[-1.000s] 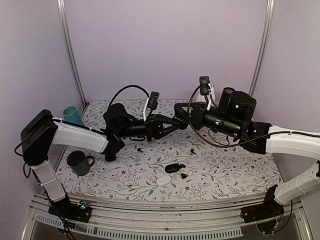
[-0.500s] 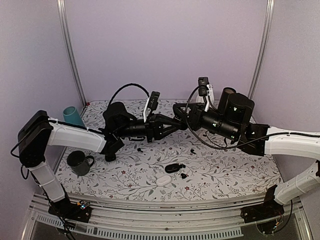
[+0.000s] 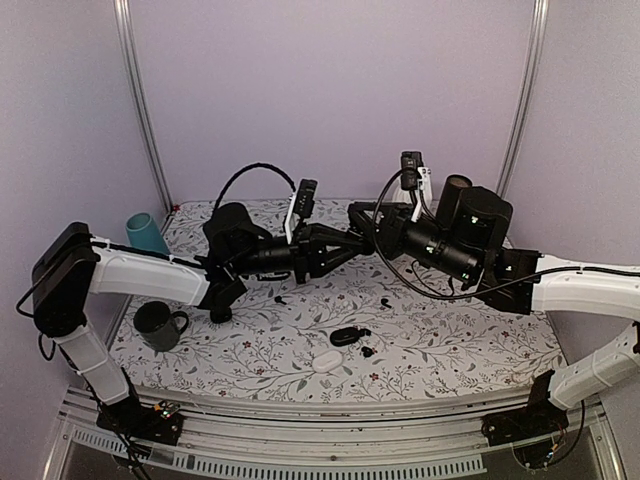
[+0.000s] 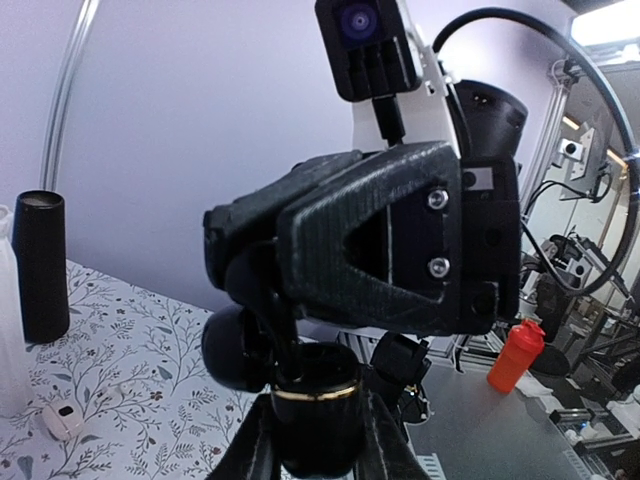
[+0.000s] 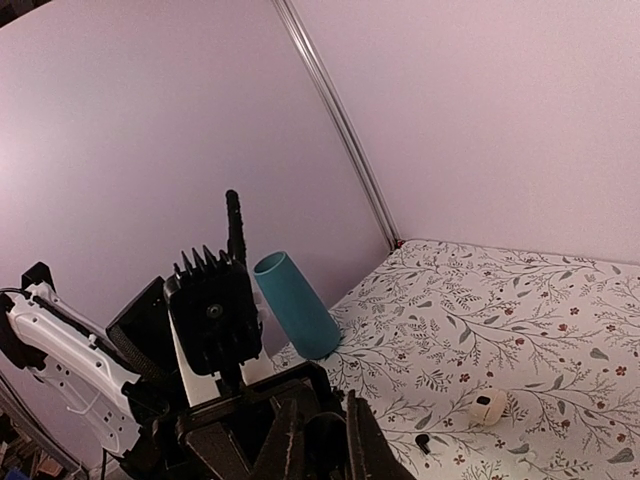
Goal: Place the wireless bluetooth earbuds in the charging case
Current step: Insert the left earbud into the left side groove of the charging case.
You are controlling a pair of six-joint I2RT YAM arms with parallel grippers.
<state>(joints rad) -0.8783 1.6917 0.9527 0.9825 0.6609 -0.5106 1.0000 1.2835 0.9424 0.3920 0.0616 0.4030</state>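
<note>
Above the table's middle my left gripper (image 3: 346,244) is shut on a small black charging case (image 4: 318,385) with a gold rim. The case's round lid (image 4: 235,348) hangs open to the left. My right gripper (image 3: 358,222) meets it from the other side. Its fingers (image 4: 266,300) reach down to the case's open mouth. In the right wrist view that gripper (image 5: 322,432) is shut on a small dark piece that looks like an earbud. Loose black earbuds (image 3: 280,299) (image 3: 385,303) lie on the floral cloth.
A second black case (image 3: 345,336) and a white case (image 3: 325,361) lie near the front, with another small black piece (image 3: 368,351) beside them. A dark mug (image 3: 156,326) and a teal cup (image 3: 146,232) stand at the left. A black cylinder (image 4: 42,265) stands at the back.
Both grippers have edged slightly upward together and stay joined at the case. Nothing on the table has moved.
</note>
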